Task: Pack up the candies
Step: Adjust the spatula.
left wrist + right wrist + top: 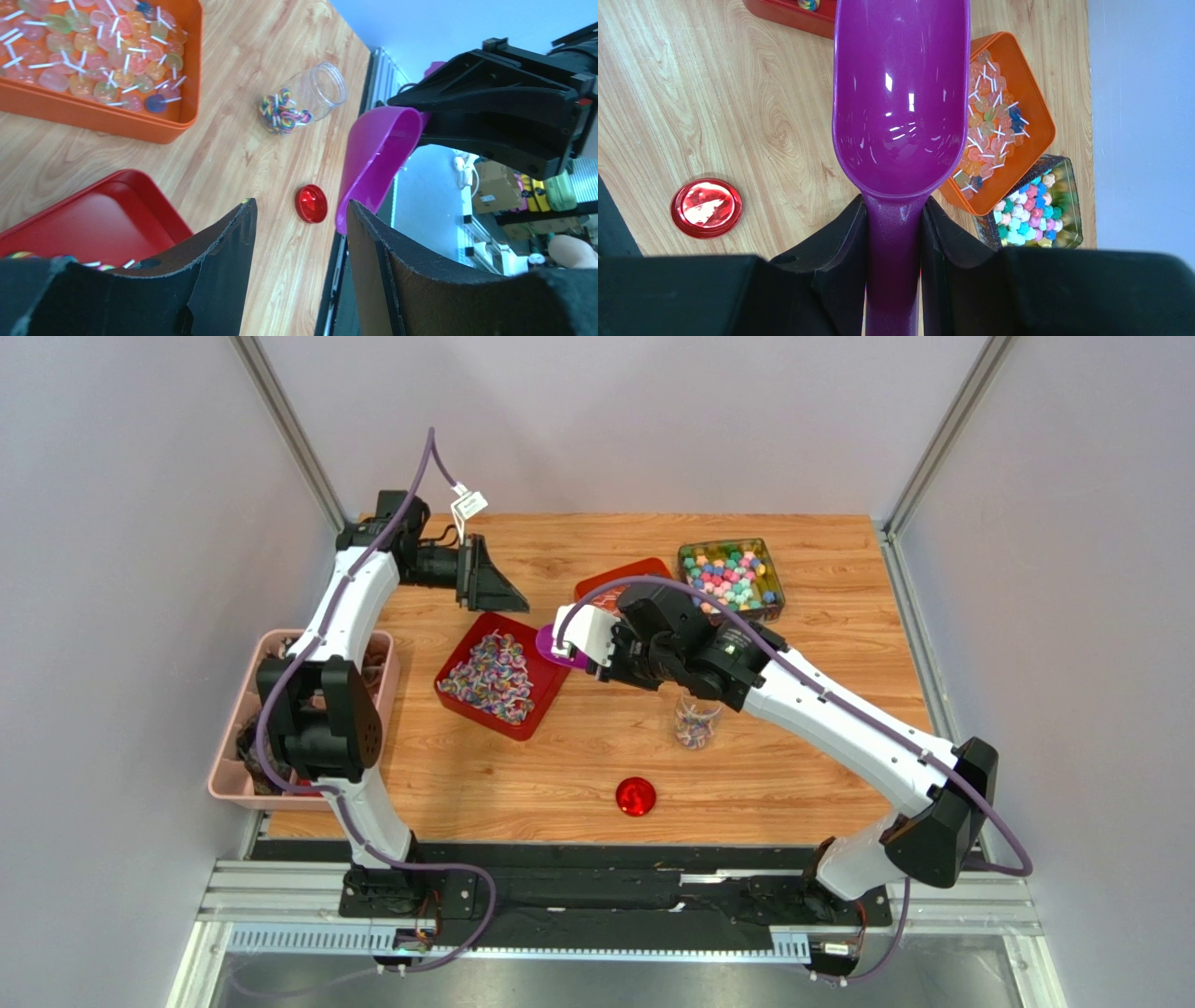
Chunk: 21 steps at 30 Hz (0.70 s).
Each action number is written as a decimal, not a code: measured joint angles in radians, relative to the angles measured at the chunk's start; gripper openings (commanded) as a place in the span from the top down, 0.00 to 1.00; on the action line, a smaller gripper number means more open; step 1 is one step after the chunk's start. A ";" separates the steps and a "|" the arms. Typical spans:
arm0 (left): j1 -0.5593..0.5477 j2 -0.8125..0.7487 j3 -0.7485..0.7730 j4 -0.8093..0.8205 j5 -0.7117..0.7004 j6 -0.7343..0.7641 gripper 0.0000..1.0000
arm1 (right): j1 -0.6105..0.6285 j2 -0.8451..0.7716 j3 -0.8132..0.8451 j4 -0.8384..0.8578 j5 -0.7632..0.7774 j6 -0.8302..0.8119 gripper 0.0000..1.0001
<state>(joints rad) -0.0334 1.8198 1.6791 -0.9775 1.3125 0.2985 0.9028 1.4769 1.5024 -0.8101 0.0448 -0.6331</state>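
The candies [488,676] are a heap of small rainbow-swirl lollipops on white sticks in a red tray [456,703] at centre left. A few candies [281,112] lie in a clear open jar [692,717], which also shows in the left wrist view [312,91]. My right gripper [596,647] is shut on the handle of an empty purple scoop [899,98], held above the table by the red tray's right edge. My left gripper [494,583] is open and empty, hovering behind the red tray. A round red lid [636,795] lies on the table near the front.
An orange tray [617,577] of lollipops and a clear box [732,577] of star-shaped sweets stand at the back. A pink basket [232,742] hangs off the table's left edge. Grey walls close in the sides.
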 measured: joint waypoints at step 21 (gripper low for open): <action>-0.091 0.063 0.003 -0.179 0.038 0.159 0.54 | 0.000 0.060 0.061 0.040 0.059 -0.004 1.00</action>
<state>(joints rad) -0.1242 1.8828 1.6825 -1.1564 1.3506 0.4572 0.9028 1.5368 1.5631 -0.7704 0.1036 -0.6369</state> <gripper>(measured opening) 0.521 0.307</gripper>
